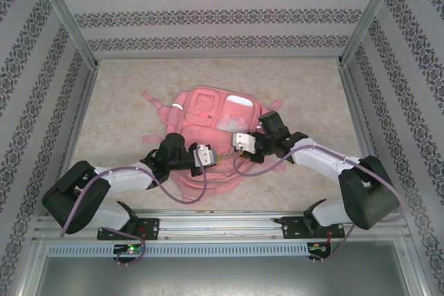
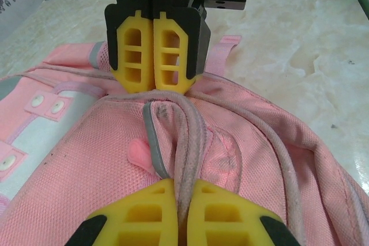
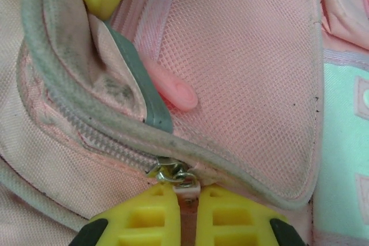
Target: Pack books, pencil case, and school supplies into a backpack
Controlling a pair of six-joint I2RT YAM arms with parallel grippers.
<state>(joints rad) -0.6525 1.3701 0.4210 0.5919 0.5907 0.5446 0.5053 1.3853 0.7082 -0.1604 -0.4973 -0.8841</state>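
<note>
The pink backpack (image 1: 201, 112) lies flat mid-table, front pockets up. My left gripper (image 2: 184, 187) is shut on the backpack's grey-pink piped edge (image 2: 190, 136) beside the zip opening. My right gripper (image 3: 188, 193) is shut on the zipper pull (image 3: 189, 188), just below the metal slider (image 3: 172, 171). In the top view the left gripper (image 1: 216, 159) and right gripper (image 1: 234, 152) almost meet over the bag's near end. The right gripper's yellow fingers (image 2: 144, 56) face the left wrist camera. A small pink rubber tab (image 3: 176, 91) sticks out by a grey strip. The books, pencil case and school supplies are out of view.
The beige marbled table (image 1: 305, 88) spreads around the bag. Patterned walls and metal frame posts (image 1: 354, 95) close in the sides and back. A pink strap (image 1: 154, 98) trails off the bag's far left. Purple cables (image 1: 187, 195) loop over the bag's near end.
</note>
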